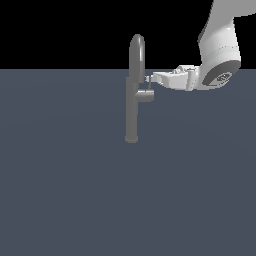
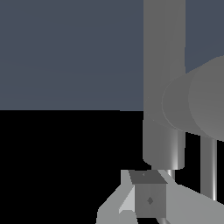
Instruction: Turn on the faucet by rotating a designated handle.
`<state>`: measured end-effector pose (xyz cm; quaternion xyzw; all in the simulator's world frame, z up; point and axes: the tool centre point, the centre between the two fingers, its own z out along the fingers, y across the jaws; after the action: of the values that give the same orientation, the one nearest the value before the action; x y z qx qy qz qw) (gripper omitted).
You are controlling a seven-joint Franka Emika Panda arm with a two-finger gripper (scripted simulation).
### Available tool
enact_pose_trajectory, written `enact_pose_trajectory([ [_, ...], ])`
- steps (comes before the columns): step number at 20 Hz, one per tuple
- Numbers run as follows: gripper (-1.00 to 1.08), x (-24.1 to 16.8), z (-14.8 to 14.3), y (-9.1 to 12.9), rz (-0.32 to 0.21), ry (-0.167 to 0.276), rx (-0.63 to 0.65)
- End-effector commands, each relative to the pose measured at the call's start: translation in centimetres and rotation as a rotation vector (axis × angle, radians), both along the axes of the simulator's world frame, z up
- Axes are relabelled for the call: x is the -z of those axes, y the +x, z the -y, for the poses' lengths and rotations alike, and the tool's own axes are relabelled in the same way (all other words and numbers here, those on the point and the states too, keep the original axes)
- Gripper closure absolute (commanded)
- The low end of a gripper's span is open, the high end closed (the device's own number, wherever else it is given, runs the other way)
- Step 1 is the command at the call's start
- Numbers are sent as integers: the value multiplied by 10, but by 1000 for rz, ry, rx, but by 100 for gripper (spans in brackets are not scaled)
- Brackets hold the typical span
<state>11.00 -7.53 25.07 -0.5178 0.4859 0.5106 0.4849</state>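
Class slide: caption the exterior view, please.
Panda gripper reaching sideways to the handle on the upright grey faucet.

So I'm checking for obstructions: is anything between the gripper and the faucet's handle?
Nothing. In the exterior view the gripper sits right at the thin lever pin of the handle, beside the faucet, with no other object in the gap.

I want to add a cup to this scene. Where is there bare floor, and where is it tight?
Bare surface lies all around the faucet, widest toward the exterior view's left and near edge. It is crowded only beside the handle, where the gripper reaches in from the right.
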Motion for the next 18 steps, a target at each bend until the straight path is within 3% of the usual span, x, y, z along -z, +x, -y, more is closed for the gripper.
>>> enact_pose_trajectory([
  [1, 108, 3, 0, 1, -8, 9, 9],
  [8, 108, 2, 0, 1, -7, 8, 8],
  [18, 108, -6, 0, -18, -7, 8, 8],
])
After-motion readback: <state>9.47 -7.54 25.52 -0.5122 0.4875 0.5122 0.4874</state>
